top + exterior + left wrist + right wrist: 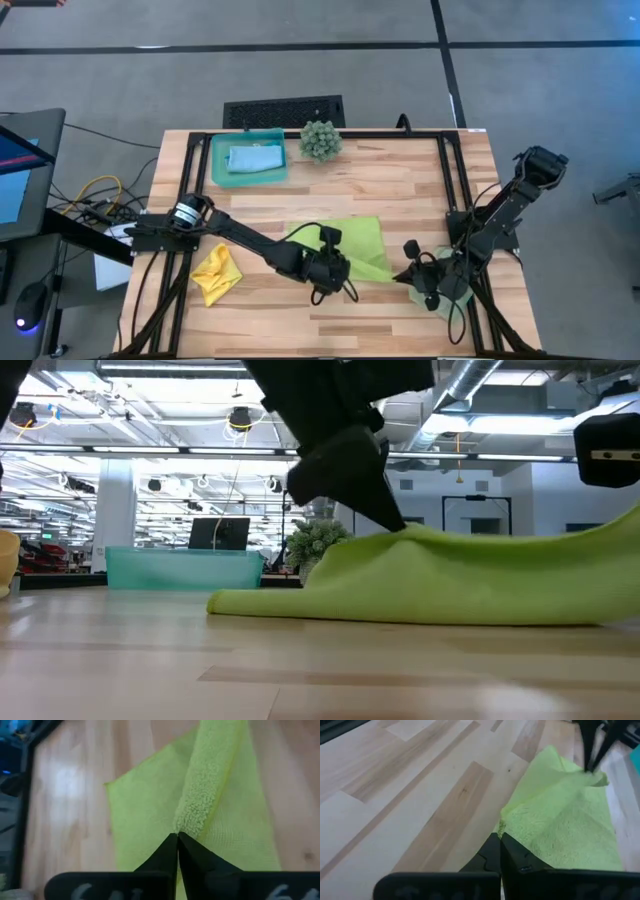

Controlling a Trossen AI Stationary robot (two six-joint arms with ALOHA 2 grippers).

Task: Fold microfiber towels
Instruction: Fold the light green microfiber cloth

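Nearest the low camera: pale wooden slatted tabletop [120,650], bare at the front, carrying everything else. Largest on it, a lime green square microfiber towel [360,245], spread at the middle of the near half, pinched up into a ridge at two near corners. Soft, light, limp; sags between the holds and drapes rather than keeps shape; fuzzy nap likely grippy, no risk of breakage. Best taken at corners or along an edge, both layers caught so no slipping out. Left tool [177,840] clamped shut on a raised fold of that towel; right tool [500,840] likewise closed tight on its opposite near corner. Smaller: crumpled yellow microfiber cloth [217,274] beside the left arm, light blue cloth [256,158] lying inside a teal translucent plastic tray [222,176] at the far edge.
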